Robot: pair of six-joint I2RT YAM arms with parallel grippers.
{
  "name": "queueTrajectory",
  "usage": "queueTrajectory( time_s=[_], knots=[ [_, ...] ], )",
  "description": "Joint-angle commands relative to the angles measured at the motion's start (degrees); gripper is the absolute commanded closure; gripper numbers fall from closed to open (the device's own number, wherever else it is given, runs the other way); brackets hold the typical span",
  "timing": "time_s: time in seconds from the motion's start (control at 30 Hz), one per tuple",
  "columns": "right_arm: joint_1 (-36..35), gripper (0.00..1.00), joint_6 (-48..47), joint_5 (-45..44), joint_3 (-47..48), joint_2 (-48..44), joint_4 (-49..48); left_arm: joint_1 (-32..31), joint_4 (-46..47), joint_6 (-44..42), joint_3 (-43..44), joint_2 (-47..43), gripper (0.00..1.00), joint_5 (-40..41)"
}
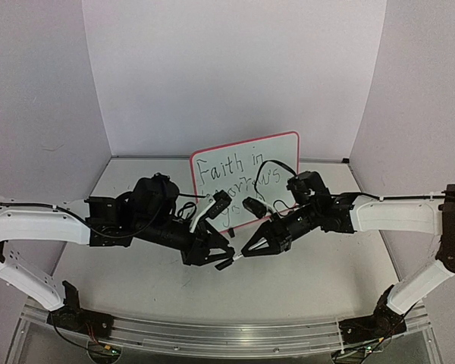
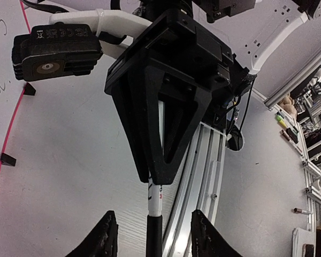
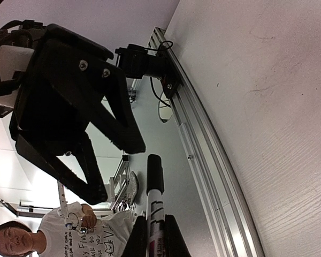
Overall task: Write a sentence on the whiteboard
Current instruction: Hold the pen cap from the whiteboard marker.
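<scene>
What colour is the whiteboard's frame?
Red-pink; the whiteboard frame shows best in the top external view.

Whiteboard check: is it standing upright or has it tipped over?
Upright. The whiteboard stands on its black feet, and the sentence on its face is readable in the top view.

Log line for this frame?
board: upright, sentence on it | right gripper: shut on marker | left gripper: open, fingers astride marker's black end, no grip | both meet in front of board

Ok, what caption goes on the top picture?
Before the whiteboard and its sentence, left arm and right arm meet at a marker.
</scene>
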State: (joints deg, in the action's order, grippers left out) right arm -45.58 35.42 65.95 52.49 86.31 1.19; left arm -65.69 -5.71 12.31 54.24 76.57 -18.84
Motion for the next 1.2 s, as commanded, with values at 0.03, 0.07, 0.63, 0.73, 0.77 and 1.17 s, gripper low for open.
queueTrajectory(
  time_s=[0.03,0.07,0.63,0.73,0.77,1.17],
  knots=[
    [-0.21,1.00,-0.34,-1.45,1.25,-1.27,-3.20,0.00,-4.10,1.99,-1.89,-7.40,0.38,2.73],
    [-0.22,1.00,-0.19,-1.33,1.34,-1.19,-3.36,0.08,-5.23,2.09,-2.14,-7.63,0.35,2.28],
    [-0.29,1.00,1.40,1.48,1.61,-1.75,-4.89,0.08,-9.64,-0.21,2.29,1.56,0.43,-6.93],
    [-0.24,1.00,1.39,1.85,1.43,-1.67,-4.97,0.05,-9.51,-0.38,2.70,1.96,0.52,-7.39],
    [-0.24,1.00,1.37,1.97,1.39,-1.61,-4.97,0.05,-9.47,-0.43,2.77,2.03,0.55,-7.44],
    [-0.45,1.00,1.15,3.77,1.19,-1.11,-5.06,0.08,-9.15,-1.59,4.24,3.58,0.99,-9.82]
  ],
)
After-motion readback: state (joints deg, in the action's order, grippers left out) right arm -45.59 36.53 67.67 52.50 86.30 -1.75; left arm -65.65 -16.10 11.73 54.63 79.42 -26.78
